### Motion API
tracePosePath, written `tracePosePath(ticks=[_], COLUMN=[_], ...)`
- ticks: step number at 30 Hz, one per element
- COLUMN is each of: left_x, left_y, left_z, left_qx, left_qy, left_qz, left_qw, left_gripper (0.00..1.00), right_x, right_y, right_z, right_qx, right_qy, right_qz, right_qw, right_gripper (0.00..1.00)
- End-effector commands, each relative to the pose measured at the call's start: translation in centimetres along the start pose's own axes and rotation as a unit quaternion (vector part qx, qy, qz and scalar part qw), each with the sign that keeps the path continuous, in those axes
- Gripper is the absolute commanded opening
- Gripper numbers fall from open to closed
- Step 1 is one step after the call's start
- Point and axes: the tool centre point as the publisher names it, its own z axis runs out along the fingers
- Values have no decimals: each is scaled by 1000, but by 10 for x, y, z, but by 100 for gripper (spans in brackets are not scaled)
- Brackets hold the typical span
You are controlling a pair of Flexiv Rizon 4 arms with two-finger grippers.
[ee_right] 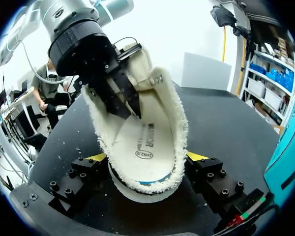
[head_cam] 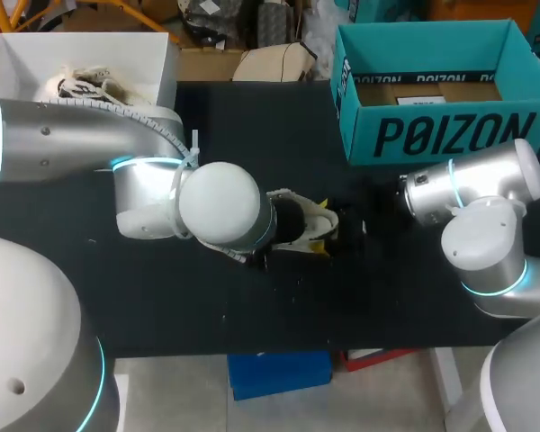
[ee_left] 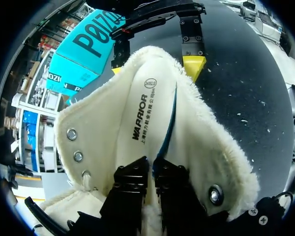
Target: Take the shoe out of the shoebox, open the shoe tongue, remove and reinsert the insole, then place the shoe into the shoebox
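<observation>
While the insole [ee_left: 147, 113] lies only partly free of the shoe [ee_left: 98, 132], the risks all sit at the table's [head_cam: 207, 306] middle.

At the far left corner stands a white box [head_cam: 153, 63] with a second shoe [head_cam: 81, 85] in it. Coming in from that side, the left gripper [ee_left: 151, 164] reaches into the shoe's mouth with its fingers nearly together, pinching the insole's thin edge. That is a slim hold, I judge: a pull at a slant could slide the edge out of the pinch, or bend the insole against the fleece lining so it jams.

Just right of it, the shoe is sole-down on the table with its opening facing up. The right gripper [ee_right: 146, 157] clamps it, one yellow tip pressed to each side of the sole. The fleece and upper are soft, so a hard tug on the insole could twist the shoe in that clamp or drag it loose. The two grippers are also close together, and a careless move could knock one against the other.

At the far right corner the shoebox [head_cam: 432, 135] stands open, well apart from the shoe.

The table top is black and matte, dotted with white flecks [ee_left: 242, 121].
</observation>
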Motion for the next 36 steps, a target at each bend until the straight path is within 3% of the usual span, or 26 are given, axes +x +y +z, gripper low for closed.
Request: tracePosePath(ticks=[1,10,15,36], left_x=[3,8,8,-19], left_y=[12,4,1,-19], left_z=[49,28,10,-45], left_qx=[1,36,60,76], left_qy=[17,150,189,180], left_qz=[3,-11,-17,-5], left_qw=[1000,988,980,981], left_gripper=[0,0,0,0], right_x=[-2,-2,-2,-2], right_y=[-5,-5,-5,-5], right_z=[-2,-2,-2,-2], right_qx=[1,1,1,1], right_qy=[0,0,0,0], right_qz=[1,1,1,1], right_qw=[1000,1000,1000,1000], right_gripper=[0,0,0,0])
